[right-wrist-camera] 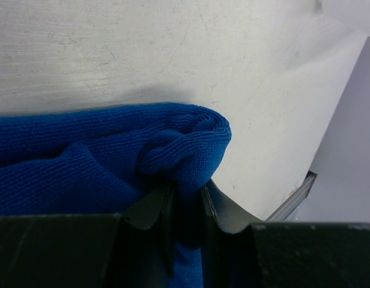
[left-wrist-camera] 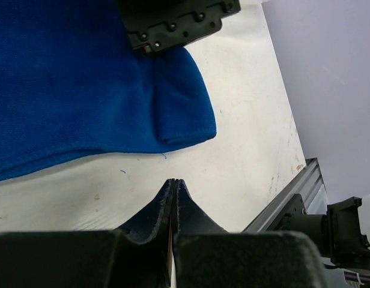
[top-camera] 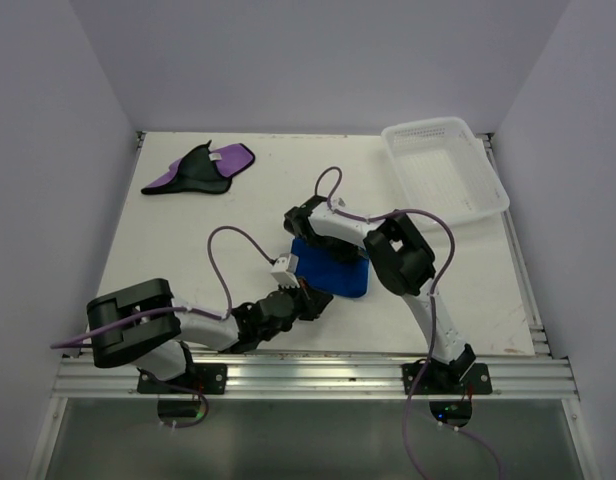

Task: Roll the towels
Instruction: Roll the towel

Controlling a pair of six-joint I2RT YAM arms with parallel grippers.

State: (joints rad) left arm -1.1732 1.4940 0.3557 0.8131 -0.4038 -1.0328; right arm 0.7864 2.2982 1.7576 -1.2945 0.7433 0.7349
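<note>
The blue towel (top-camera: 338, 272) lies mid-table (top-camera: 178, 250), with both grippers at its edges. The right gripper (right-wrist-camera: 186, 195) is at the towel's right edge. Its jaws are drawn narrow onto a fold of the blue cloth, which bunches into a soft roll just above the fingers. The left gripper (left-wrist-camera: 173, 185) is just off the towel's near edge, over bare tabletop. Its fingers are pressed together with nothing between them, clear of the cloth. The purple towel (top-camera: 198, 170) lies crumpled well away from the blue towel, beyond it to the left. The basket (top-camera: 443, 165) sits beyond the blue towel to the right.
</note>
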